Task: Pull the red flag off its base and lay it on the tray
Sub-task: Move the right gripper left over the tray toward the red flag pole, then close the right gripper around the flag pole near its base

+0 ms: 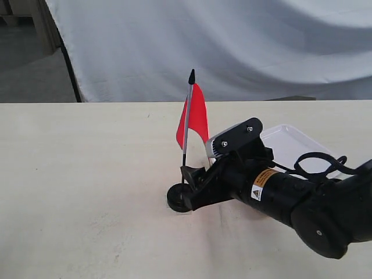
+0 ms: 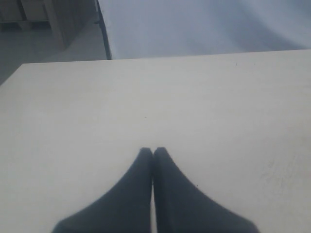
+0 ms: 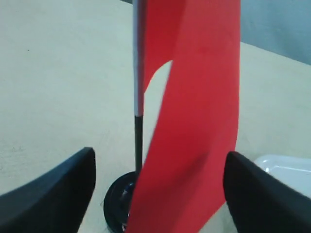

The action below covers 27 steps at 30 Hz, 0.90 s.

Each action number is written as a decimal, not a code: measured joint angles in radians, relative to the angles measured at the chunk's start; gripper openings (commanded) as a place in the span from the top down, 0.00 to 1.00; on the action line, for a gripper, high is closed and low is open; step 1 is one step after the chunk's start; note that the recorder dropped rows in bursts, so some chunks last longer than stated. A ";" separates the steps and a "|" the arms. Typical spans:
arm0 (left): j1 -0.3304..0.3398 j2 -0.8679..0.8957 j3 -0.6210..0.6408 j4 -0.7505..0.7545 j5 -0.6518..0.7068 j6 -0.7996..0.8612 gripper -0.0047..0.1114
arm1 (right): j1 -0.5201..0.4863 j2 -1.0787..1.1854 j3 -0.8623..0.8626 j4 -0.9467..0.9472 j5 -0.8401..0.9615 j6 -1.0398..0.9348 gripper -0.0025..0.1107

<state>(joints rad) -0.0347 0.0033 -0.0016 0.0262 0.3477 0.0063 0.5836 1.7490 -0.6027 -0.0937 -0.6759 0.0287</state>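
The red flag (image 1: 195, 116) stands upright in its round black base (image 1: 177, 199) on the table, its grey-and-black stick (image 1: 186, 136) topped by a black tip. My right gripper (image 1: 195, 177) is open by the red cloth, well above the base. In the right wrist view the red cloth (image 3: 194, 126) hangs between the two fingers (image 3: 58, 189), with the stick (image 3: 139, 97) and base (image 3: 116, 204) beside it. The white tray (image 1: 293, 145) lies behind the right arm, partly hidden. My left gripper (image 2: 153, 151) is shut and empty over bare table; it is out of the exterior view.
A pale wooden table (image 1: 87, 174) carries everything. A white cloth backdrop (image 1: 232, 46) hangs behind its far edge. The black right arm with a looped cable (image 1: 317, 163) lies across the table's right front.
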 measured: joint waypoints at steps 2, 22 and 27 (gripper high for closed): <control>0.000 0.000 0.000 0.000 0.000 0.000 0.96 | 0.001 0.016 0.000 0.000 -0.032 0.000 0.36; 0.000 0.000 0.000 0.000 0.000 0.000 0.96 | 0.002 0.139 -0.115 -0.003 -0.083 0.004 0.40; 0.000 0.000 0.000 0.000 0.000 0.000 0.96 | 0.002 0.139 -0.117 -0.005 -0.083 0.004 0.64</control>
<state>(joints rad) -0.0347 0.0033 -0.0016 0.0262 0.3477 0.0063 0.5856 1.8878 -0.7193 -0.0985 -0.7587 0.0327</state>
